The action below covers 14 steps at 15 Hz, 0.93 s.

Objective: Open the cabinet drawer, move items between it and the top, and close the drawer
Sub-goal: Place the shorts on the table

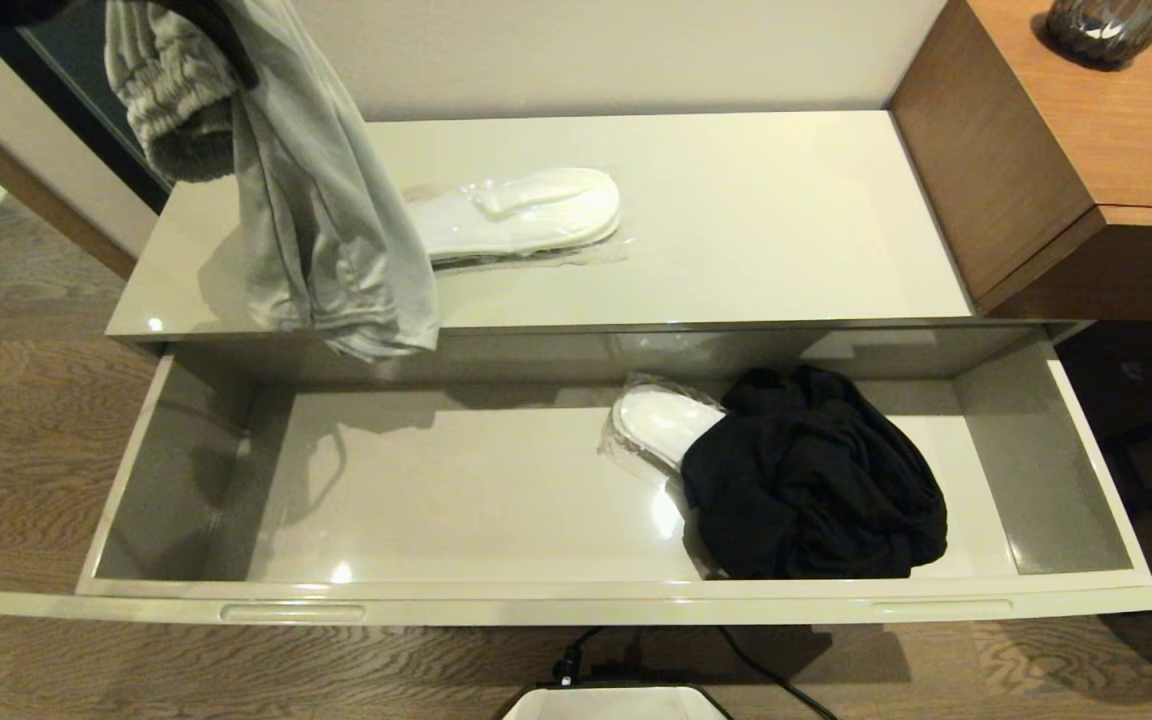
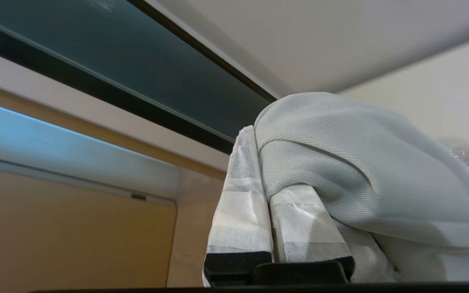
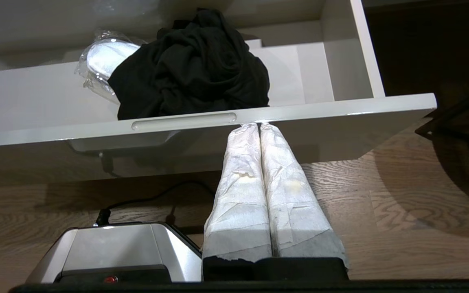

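Cloth is your risk: your left gripper [image 2: 269, 162] pinches the light grey knitted garment [image 1: 321, 220], hanging above the glossy beige cabinet top [image 1: 736, 220]; its trailing hem could drag the plastic-wrapped white slippers [image 1: 521, 215] off.

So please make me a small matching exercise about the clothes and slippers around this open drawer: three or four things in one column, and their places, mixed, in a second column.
Things:
1. light grey garment
2. black garment
3. wrapped slippers with nothing on them
4. wrapped slippers partly covered

Places:
A. lying on the cabinet top
B. hanging from the shut left gripper
C. heaped in the right part of the drawer
D. in the drawer, under the black garment's edge

Pairs: 1-B, 2-C, 3-A, 4-D
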Available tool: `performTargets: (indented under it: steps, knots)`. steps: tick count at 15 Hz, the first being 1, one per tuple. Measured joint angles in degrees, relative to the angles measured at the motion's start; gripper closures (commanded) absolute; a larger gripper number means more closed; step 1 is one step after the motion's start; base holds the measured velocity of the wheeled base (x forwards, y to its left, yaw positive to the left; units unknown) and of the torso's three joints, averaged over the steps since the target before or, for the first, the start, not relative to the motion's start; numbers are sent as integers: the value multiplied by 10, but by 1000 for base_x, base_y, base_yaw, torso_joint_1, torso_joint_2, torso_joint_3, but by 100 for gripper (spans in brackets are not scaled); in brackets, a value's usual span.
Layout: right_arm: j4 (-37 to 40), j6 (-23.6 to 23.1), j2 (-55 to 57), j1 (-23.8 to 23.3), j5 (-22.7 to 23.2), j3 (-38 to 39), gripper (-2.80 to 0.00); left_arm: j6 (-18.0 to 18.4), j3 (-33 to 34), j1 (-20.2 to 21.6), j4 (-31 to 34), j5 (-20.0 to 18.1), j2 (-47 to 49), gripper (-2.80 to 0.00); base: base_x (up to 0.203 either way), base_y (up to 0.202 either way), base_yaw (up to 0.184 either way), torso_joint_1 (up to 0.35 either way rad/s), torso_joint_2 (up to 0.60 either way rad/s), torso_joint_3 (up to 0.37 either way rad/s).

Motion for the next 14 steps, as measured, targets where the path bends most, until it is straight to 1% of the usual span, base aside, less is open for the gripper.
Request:
performTargets:
  steps: [4, 6, 9, 12, 14]
  knots:
    - [0, 0, 0, 0, 0, 0, 0, 12, 0, -38, 5, 0, -48, 0, 0, 0, 0, 0, 0, 0]
    - [0, -1, 0, 0, 0, 0, 0, 13, 0, -47, 5, 1, -63, 0, 0, 0, 0, 0, 0, 0]
    - [0, 0, 0, -1, 0, 0, 0, 13, 1, -49, 3, 4, -72, 0, 0, 0, 0, 0, 0, 0]
    - [0, 0, 0, 0, 0, 0, 0, 5, 0, -45, -10, 4, -59, 0, 0, 0, 0, 0, 0, 0]
    - [0, 0, 0, 0, 0, 0, 0, 2, 1, -28, -53, 3, -26, 0, 0, 0, 0, 0, 0, 0]
